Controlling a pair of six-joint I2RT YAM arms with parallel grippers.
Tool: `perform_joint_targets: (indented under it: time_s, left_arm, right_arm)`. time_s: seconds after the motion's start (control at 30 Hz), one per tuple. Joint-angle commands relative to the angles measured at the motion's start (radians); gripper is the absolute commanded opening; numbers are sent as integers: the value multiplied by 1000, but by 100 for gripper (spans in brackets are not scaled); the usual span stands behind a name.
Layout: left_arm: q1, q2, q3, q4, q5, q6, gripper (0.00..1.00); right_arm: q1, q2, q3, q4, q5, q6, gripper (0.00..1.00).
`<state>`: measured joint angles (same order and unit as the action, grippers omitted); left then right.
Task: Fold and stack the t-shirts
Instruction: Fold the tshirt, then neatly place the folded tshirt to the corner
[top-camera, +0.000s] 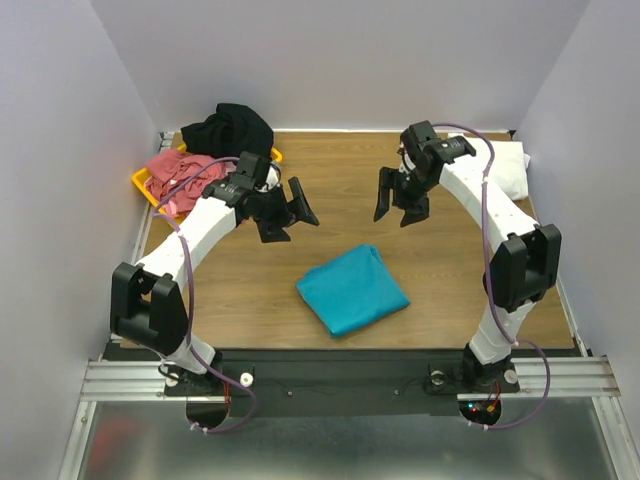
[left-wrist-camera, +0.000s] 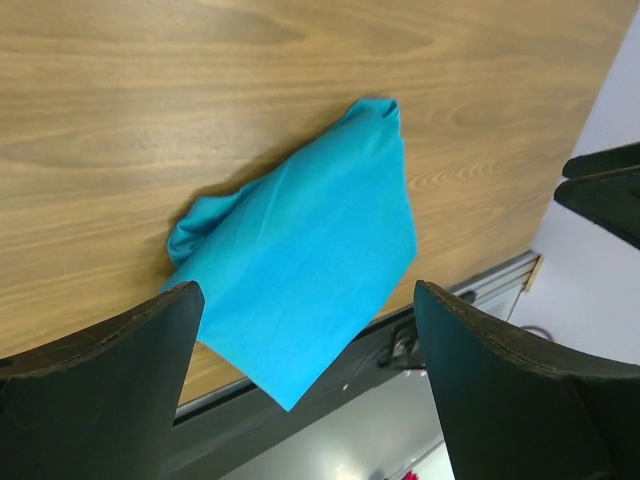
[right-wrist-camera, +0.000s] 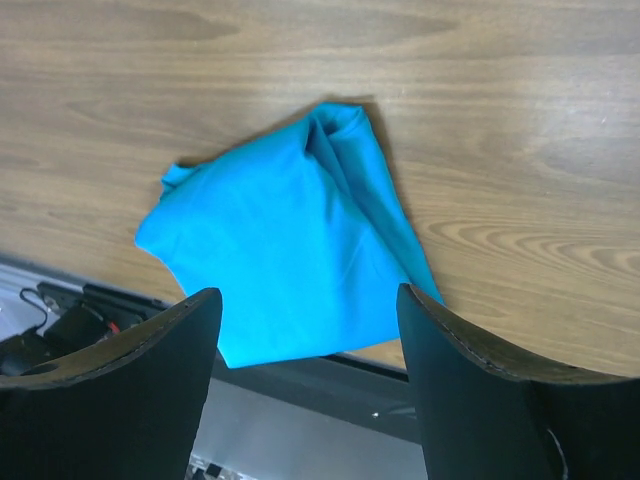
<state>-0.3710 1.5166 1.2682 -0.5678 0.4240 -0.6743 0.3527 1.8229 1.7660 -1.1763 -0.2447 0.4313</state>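
Note:
The teal t-shirt lies folded in a compact bundle on the wooden table near the front edge; it also shows in the left wrist view and the right wrist view. My left gripper hovers open and empty above the table, behind and left of it. My right gripper hovers open and empty behind and right of it. A black shirt and a dusty red shirt lie heaped at the back left. A white shirt lies at the back right. The pink shirt cannot be told apart.
A yellow tray holds the heap at the back left. Grey walls close in the table on three sides. The metal rail with the arm bases runs along the front edge.

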Motion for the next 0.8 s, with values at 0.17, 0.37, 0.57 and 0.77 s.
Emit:
perform_joint_targets:
  time_s: [0.17,0.37,0.57,0.77]
  left_arm:
    - [-144,-19,-4,-66,-8,62,99]
    - [-282,-35,-1,-69,-37,6,99]
    - [-318,-102,-148,-73,-27,-28,98]
    - [-318,-199,-268,-57,-31,-71,99]
  right_arm:
    - [-15,-109,-186,132,-160,-63,77]
    - [-95,-177,-325,208,-303,-117,82]
    - [-199,-215,-457,256,-407,-224,87]
    - [-218,-220,-556,366,-461,-243,94]
